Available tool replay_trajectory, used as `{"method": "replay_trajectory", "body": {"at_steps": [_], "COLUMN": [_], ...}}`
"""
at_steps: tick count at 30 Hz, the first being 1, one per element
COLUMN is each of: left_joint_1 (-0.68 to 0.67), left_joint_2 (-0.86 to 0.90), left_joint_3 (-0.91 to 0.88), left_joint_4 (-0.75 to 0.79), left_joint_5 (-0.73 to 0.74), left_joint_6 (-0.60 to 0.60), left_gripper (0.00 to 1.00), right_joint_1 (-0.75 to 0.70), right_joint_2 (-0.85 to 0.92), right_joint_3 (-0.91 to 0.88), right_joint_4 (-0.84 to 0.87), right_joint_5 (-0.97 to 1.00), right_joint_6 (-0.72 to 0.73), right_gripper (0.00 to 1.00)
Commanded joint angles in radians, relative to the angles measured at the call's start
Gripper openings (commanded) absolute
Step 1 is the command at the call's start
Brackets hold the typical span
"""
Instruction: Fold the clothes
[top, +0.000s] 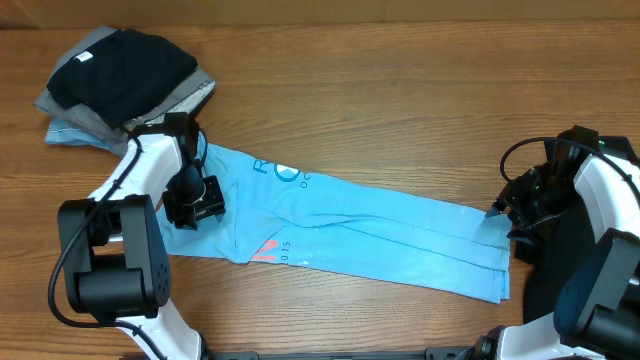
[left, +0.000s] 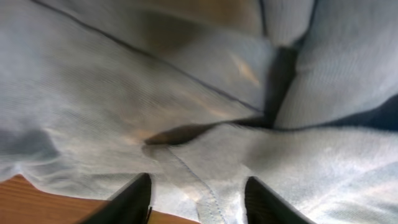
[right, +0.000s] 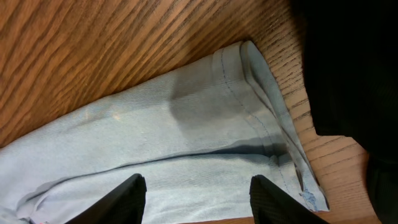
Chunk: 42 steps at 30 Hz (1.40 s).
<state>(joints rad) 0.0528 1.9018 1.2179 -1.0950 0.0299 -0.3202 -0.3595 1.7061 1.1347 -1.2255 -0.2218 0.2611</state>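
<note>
L tool (left: 198, 182) part open over T-shirt (top: 380, 235); R tool (right: 198, 180) same, at hem (right: 252, 99)

Overhead: straight down on whole counter (top: 400, 80). Wrist views: close, angled down, each at one end of blue shirt (top: 350, 225).

T-shirt (top: 380, 235): light sky-blue, mostly plain. Logo (top: 285, 172) mostly blue. Lettering (top: 265, 250) orange-red. Hem stitching darker blue in right wrist view.

Black garment (top: 125, 65): solid black, small white tag (top: 85, 57). Grey garment (top: 190, 95) beneath it. Pale blue garment (top: 70, 135) lowest.

Table (top: 400, 80): warm brown wood, darker grain streaks.

Left arm (top: 135, 175) and right arm (top: 610, 185): white shells, black joints. Left gripper (left: 198, 180) and right gripper (right: 198, 180): fingers black.
</note>
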Motion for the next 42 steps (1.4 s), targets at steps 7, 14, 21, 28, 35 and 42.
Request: {"method": "replay_trajectory", "body": {"at_steps": [7, 14, 21, 28, 35, 42], "left_joint_1": [-0.007, -0.008, -0.008, -0.008, -0.008, 0.005], "left_joint_2": [-0.019, -0.019, -0.019, -0.019, -0.019, -0.019], "left_joint_3": [-0.02, -0.021, -0.042, -0.092, -0.089, -0.033], "left_joint_4": [-0.002, -0.001, 0.003, 0.042, 0.031, -0.042], "left_joint_5": [-0.092, -0.063, -0.029, -0.002, 0.026, 0.003], "left_joint_6": [0.036, 0.064, 0.111, 0.118, 0.118, 0.117], "left_gripper": [0.43, 0.26, 0.38, 0.22, 0.06, 0.04], "right_joint_1": [-0.003, -0.003, -0.003, -0.003, -0.003, -0.003], "right_joint_2": [-0.025, -0.025, -0.025, -0.025, -0.025, -0.025], "right_joint_3": [-0.002, -0.002, -0.002, -0.002, -0.002, -0.002], "right_joint_4": [0.002, 0.003, 0.002, 0.002, 0.003, 0.001], "right_joint_5": [-0.008, -0.031, -0.072, -0.08, -0.087, -0.087], "right_joint_6": [-0.004, -0.008, -0.034, -0.034, -0.034, -0.046], "right_gripper": [0.57, 0.57, 0.58, 0.57, 0.57, 0.58]}}
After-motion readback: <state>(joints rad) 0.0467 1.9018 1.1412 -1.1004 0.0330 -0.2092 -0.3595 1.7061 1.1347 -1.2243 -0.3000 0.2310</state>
